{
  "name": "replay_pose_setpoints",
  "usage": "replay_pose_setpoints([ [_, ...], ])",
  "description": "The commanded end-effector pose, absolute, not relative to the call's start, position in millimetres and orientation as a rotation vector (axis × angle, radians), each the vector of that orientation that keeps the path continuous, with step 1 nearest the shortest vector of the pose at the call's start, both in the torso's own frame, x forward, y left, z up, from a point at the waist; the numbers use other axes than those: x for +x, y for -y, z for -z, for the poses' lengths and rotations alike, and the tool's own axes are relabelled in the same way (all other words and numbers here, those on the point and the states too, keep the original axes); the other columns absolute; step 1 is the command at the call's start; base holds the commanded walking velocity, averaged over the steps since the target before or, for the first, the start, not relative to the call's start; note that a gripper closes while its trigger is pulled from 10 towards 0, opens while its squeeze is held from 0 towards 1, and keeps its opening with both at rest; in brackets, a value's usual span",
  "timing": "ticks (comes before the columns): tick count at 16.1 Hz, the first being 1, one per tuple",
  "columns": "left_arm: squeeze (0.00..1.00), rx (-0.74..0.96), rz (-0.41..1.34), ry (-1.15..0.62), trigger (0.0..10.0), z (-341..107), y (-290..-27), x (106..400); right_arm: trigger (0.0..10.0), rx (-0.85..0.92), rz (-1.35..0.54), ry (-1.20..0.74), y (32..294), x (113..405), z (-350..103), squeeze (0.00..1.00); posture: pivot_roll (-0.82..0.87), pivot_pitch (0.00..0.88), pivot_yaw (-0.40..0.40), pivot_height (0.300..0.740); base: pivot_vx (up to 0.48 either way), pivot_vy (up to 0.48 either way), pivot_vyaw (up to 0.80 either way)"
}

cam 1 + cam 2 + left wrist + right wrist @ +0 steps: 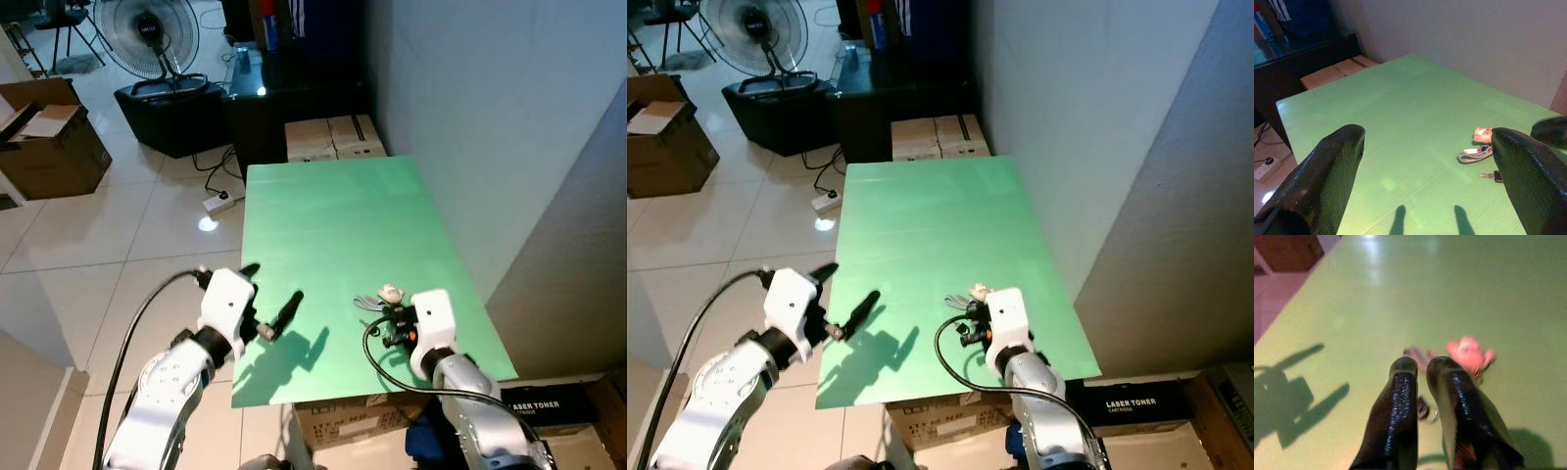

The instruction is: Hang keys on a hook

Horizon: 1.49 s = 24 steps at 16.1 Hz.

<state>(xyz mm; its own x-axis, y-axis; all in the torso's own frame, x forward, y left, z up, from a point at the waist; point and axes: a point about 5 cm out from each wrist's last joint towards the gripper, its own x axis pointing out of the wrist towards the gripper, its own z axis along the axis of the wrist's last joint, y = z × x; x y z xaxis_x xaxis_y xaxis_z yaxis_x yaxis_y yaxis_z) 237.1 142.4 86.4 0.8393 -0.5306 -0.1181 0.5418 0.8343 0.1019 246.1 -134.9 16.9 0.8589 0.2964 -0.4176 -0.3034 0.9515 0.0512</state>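
Right tool, fingers nearly pressed together, sits over the keys on the counter, pink charm just ahead; the narrow gap risks pushing the keys instead of pinching them. Left tool spread, idle.

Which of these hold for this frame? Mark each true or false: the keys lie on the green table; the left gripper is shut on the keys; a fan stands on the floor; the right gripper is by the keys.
1. The keys lie on the green table. True.
2. The left gripper is shut on the keys. False: it is open, apart from them.
3. A fan stands on the floor. True.
4. The right gripper is far from the keys. False: its fingers sit right at them.
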Motion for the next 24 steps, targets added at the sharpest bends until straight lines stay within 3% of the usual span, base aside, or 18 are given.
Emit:
replay_pose_setpoints([
  [1,0.0,0.134,0.556,-0.057,10.0,-94,-147,237,10.0,-0.021,-0.309,-0.498,132,246,-7,1.0,-0.03,0.013,0.112,0.74,0.0,0.0,0.0],
  [5,0.0,0.176,0.561,-0.068,10.0,-96,-155,230,10.0,-0.056,-0.263,-0.586,115,260,7,1.0,0.02,0.035,0.114,0.74,0.0,0.0,0.0],
  [7,0.0,0.19,0.559,-0.074,10.0,-99,-161,226,10.0,-0.087,-0.483,-0.553,82,264,3,1.0,0.04,0.04,0.108,0.74,0.0,0.0,0.0],
  [10,0.0,0.196,0.549,-0.075,10.0,-101,-164,224,10.0,-0.177,-0.589,-0.543,68,261,4,1.0,0.06,0.041,0.105,0.74,0.0,0.0,0.0],
  [15,0.0,0.238,0.59,-0.091,10.0,-102,-165,223,10.0,-0.168,-0.354,-0.61,90,263,17,1.0,0.08,0.045,0.112,0.74,0.0,0.0,0.0],
  [19,0.0,0.254,0.6,-0.077,10.0,-109,-167,224,10.0,-0.118,-0.303,-0.598,96,261,22,1.0,0.1,0.052,0.119,0.74,0.0,0.0,0.0],
  [24,0.0,0.264,0.6,-0.077,10.0,-115,-172,220,10.0,-0.124,-0.255,-0.582,122,267,23,1.0,0.14,0.076,0.12,0.74,0.0,0.0,0.0],
])
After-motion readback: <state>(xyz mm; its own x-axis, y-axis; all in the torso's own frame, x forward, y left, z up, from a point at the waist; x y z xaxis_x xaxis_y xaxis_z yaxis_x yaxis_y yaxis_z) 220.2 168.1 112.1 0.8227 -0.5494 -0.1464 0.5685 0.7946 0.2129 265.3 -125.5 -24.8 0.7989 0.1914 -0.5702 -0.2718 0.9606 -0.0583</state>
